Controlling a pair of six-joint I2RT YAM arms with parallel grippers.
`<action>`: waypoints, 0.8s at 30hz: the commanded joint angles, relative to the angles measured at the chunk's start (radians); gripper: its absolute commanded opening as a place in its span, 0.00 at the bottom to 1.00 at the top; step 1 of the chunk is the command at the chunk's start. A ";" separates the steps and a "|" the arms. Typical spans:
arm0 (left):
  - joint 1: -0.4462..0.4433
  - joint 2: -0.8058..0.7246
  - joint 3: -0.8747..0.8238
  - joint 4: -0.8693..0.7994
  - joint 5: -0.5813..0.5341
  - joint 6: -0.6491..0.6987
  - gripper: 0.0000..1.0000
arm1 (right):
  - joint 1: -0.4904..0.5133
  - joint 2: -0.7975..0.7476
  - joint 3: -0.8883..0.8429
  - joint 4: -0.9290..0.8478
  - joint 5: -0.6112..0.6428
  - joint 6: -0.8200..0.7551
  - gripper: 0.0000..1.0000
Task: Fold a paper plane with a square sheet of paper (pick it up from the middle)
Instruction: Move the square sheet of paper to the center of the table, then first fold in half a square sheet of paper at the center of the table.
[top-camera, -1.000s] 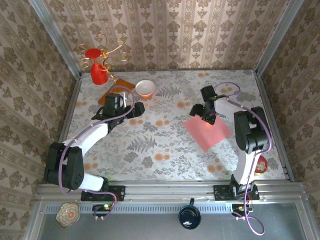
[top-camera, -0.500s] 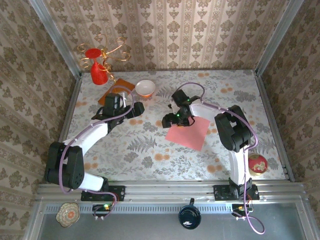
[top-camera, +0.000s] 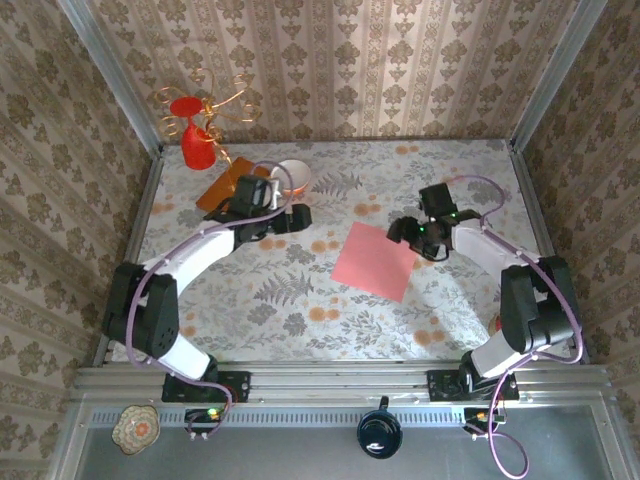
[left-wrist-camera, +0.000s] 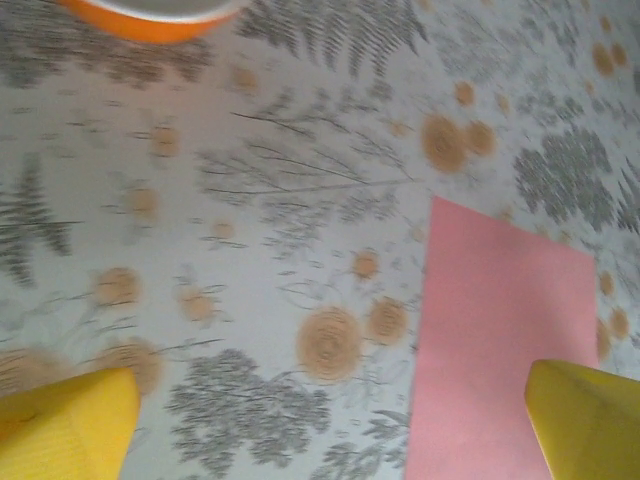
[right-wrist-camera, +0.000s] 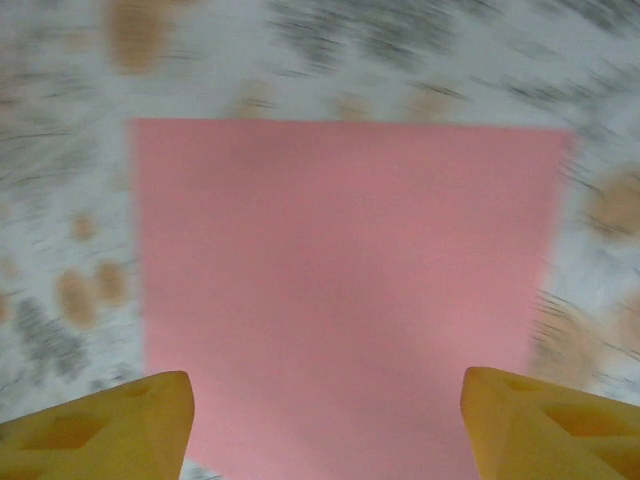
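Looking in from the near rail, a dark blue cup (top-camera: 380, 432) and a small patterned dish (top-camera: 135, 428) sit on the metal ledge in front of the arm bases. Past them the flowered table (top-camera: 300, 320) opens out, and the square sheet of paper (top-camera: 372, 262) lies flat on it, a little right of the middle, turned so one corner points toward me. It is unfolded, plain pink, with no crease that I can see.

The right gripper (top-camera: 402, 230) is at the sheet's far right edge, its fingers pointing left across it. From its wrist camera the two yellow fingertips (right-wrist-camera: 100, 425) stand wide apart with the pink paper (right-wrist-camera: 340, 280) spread between and beyond them, and nothing is caught between them. That view is blurred, so I can't tell whether the tips touch the sheet.

The left gripper (top-camera: 295, 215) is farther back and to the left, apart from the paper. Its jaws are spread fully and empty. Its own camera shows the tablecloth below, the sheet's (left-wrist-camera: 500, 340) edge off to one side and the bowl's orange rim (left-wrist-camera: 150, 15) at the top.

Behind that gripper stands the white bowl (top-camera: 292, 175), then the orange-brown wooden board (top-camera: 220, 187), and in the far left corner the red vase (top-camera: 197, 145).
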 joint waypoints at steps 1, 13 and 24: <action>-0.058 0.070 0.070 -0.078 0.072 0.020 1.00 | -0.001 0.025 -0.031 -0.004 -0.043 0.065 0.69; -0.214 0.352 0.304 -0.146 0.184 -0.041 0.90 | -0.005 0.181 0.011 0.016 -0.039 0.017 0.56; -0.205 0.424 0.336 -0.168 0.181 -0.085 0.85 | 0.024 0.358 0.205 -0.065 -0.118 -0.208 0.54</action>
